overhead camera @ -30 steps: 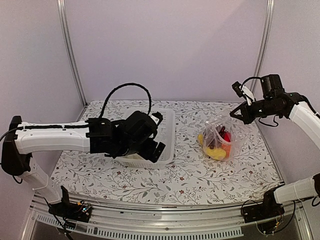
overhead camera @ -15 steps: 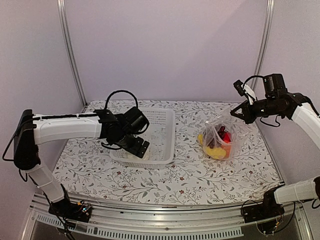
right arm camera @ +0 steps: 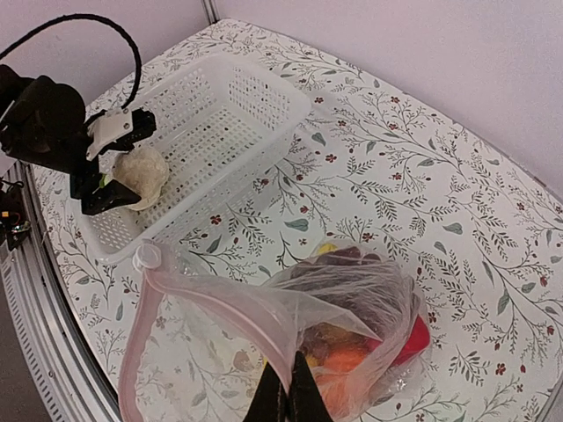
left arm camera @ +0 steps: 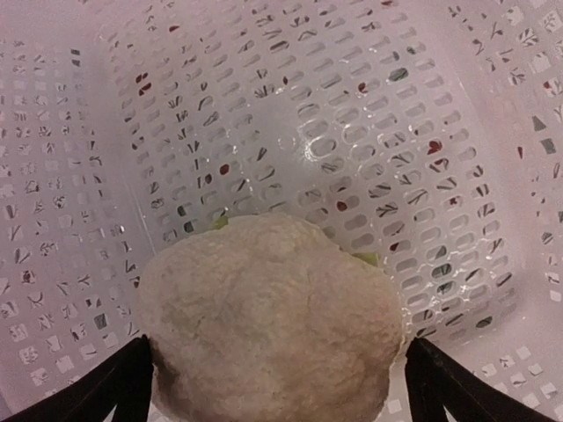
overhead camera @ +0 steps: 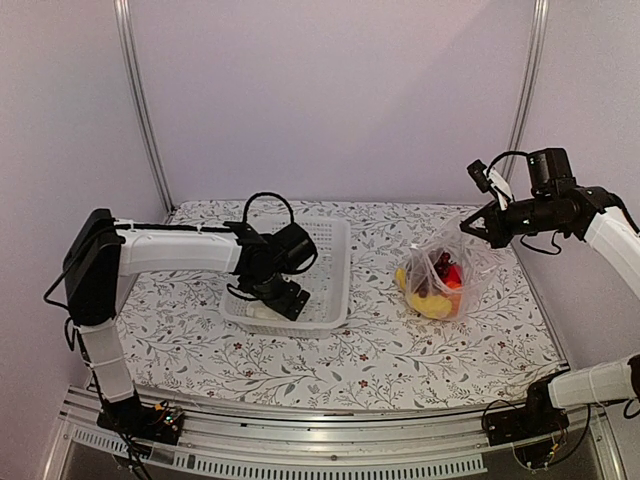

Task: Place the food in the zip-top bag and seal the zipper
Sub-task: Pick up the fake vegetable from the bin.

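The clear zip-top bag [overhead camera: 440,275] stands on the table's right side with yellow [overhead camera: 432,305], red [right arm camera: 415,338], orange [right arm camera: 347,360] and dark purple [right arm camera: 352,259] food inside. My right gripper [overhead camera: 470,228] is shut on the bag's mouth edge [right arm camera: 286,391] and holds it up. The pinkish zipper [right arm camera: 220,308] hangs open in a loop, and its slider [right arm camera: 147,256] sits at the end. The white cauliflower [left arm camera: 268,325] lies in the near left corner of the white basket [overhead camera: 325,270]. My left gripper [overhead camera: 280,300] is down in the basket, open, with one finger on each side of the cauliflower [right arm camera: 139,171].
The lattice basket walls [left arm camera: 352,132] stand close around the left gripper. The left arm's black cable [overhead camera: 265,200] loops above the basket. Floral tablecloth [overhead camera: 370,350] lies between basket and bag. Metal frame posts [overhead camera: 140,110] stand at the back corners.
My left arm has swung further over and come down into the basket, and its fingers now straddle the cauliflower. My right gripper has risen slightly and still holds the bag's edge.
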`<act>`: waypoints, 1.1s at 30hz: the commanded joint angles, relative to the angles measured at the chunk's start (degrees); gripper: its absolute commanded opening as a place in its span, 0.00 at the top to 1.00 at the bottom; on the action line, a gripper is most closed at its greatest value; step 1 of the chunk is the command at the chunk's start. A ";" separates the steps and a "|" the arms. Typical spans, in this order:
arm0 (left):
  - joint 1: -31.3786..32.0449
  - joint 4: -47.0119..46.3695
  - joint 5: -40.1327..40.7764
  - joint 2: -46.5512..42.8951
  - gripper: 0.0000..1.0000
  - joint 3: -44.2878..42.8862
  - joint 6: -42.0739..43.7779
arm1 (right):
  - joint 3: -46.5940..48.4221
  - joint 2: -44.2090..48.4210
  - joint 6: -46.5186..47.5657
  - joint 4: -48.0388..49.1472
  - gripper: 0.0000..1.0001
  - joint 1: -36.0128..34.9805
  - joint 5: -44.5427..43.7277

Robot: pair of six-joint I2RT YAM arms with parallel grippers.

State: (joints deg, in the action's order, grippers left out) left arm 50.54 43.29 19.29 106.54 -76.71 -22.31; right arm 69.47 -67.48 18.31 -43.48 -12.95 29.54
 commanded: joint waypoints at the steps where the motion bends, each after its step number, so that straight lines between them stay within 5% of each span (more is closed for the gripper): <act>1: -0.53 2.69 2.84 3.68 0.00 -2.45 1.56 | -0.57 0.87 0.52 -0.45 1.00 0.15 1.64; 7: -0.61 2.46 4.07 5.52 0.06 -3.51 1.69 | -0.58 0.91 0.68 -0.55 1.00 0.16 1.75; 15: -1.49 0.47 -0.22 3.53 0.35 -4.64 3.19 | -0.68 0.95 0.68 -0.54 1.00 0.17 1.53; 27: -0.40 -5.40 -2.87 -7.26 0.43 -8.30 5.63 | 1.21 0.77 1.66 -3.31 1.00 0.06 1.31; 33: 4.99 -14.74 -4.27 -14.49 0.44 -9.10 11.56 | 2.43 1.38 2.91 -6.12 1.00 -0.55 1.48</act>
State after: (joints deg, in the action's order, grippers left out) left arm 51.46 36.88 16.71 96.44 -83.83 -15.70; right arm 69.89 -67.44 19.84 -46.59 -13.02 30.57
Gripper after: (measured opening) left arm 0.636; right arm 0.007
